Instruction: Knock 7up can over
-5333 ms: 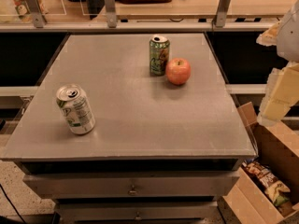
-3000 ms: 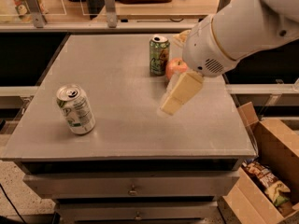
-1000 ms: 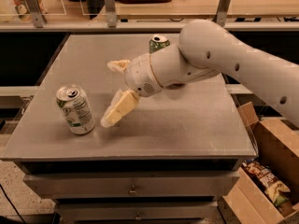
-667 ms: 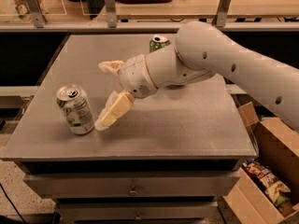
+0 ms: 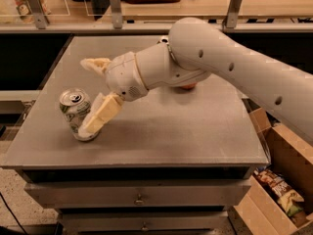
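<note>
The 7up can (image 5: 74, 112), pale silver-white with green markings and a pull-tab top, stands near the table's front left corner. My gripper (image 5: 85, 95) is just right of it, open, with its two cream fingers spread wide. The lower finger (image 5: 101, 114) is in front of the can's right side and covers part of it. The upper finger (image 5: 94, 64) points left, behind and above the can. The can still looks upright. My white arm reaches in from the right across the table.
The grey table (image 5: 161, 131) has drawers below its front edge. A sliver of the red apple (image 5: 188, 87) shows under my arm; the darker green can is mostly hidden behind it. Cardboard boxes with packets (image 5: 276, 190) stand at the right. A rail with posts (image 5: 115, 6) runs along the back.
My gripper has moved left and down across the table. Its lower finger now is in front of the can's right side; before it was just short of it. The can has not fallen.
</note>
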Motion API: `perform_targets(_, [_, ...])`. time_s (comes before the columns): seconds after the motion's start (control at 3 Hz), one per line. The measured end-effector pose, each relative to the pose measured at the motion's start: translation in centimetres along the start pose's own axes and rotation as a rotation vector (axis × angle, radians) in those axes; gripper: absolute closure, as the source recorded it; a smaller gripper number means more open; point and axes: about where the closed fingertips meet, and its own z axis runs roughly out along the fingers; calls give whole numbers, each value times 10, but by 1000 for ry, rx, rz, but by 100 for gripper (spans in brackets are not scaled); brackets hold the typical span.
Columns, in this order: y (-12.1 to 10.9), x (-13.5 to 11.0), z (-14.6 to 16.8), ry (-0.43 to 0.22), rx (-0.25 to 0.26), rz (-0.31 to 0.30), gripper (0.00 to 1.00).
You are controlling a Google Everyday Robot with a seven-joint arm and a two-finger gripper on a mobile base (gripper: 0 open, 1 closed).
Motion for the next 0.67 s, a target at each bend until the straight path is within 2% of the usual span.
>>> perform_targets(0.67, [-10, 13, 23, 19, -49, 70, 0])
